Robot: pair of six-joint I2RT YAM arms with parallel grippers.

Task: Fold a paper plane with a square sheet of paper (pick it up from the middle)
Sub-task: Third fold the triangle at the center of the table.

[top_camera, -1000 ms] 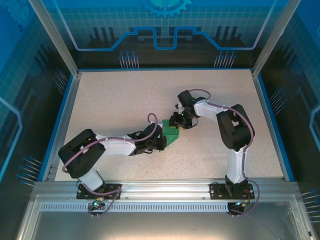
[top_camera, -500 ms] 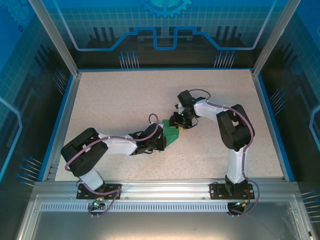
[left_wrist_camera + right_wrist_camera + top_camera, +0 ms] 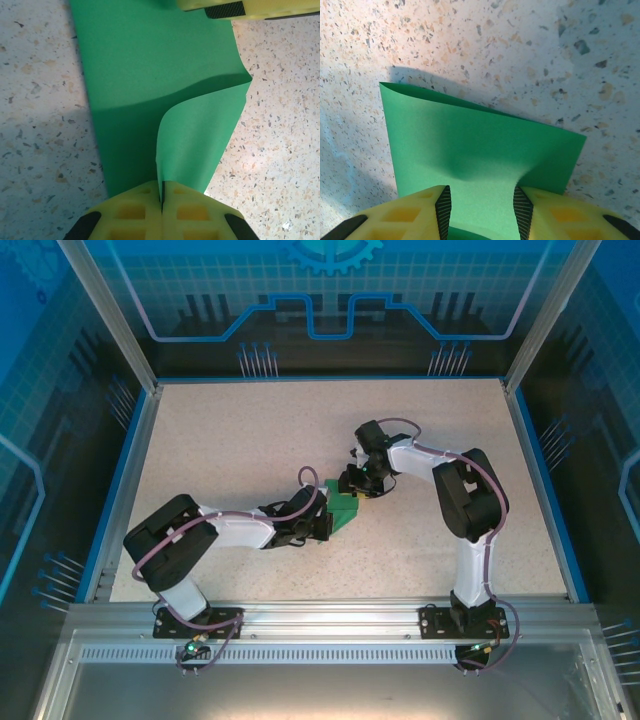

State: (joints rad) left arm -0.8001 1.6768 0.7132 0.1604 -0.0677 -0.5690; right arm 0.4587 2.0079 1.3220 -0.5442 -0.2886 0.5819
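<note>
The square sheet of paper (image 3: 346, 508) is green, folded over and lying mid-table between both arms. My left gripper (image 3: 162, 186) is shut on a near flap of the paper (image 3: 200, 135), which curls up from the flat layer. My right gripper (image 3: 481, 200) stands at the sheet's far side with its jaws apart. The paper (image 3: 480, 145) runs between and under its ribbed pads (image 3: 443, 206) and dents just ahead of them. In the top view the left gripper (image 3: 328, 522) and right gripper (image 3: 357, 488) face each other across the sheet.
The speckled table (image 3: 230, 440) spreads wide to the left and back. A blue rim (image 3: 127, 480) and metal posts border it, and the arm bases sit at the near rail (image 3: 330, 625). A yellow finger (image 3: 225, 6) of the right gripper shows at the top of the left wrist view.
The left arm's elbow has shifted slightly to the right and its jaws have closed fully on the flap. The right arm and the sheet have stayed in place.
</note>
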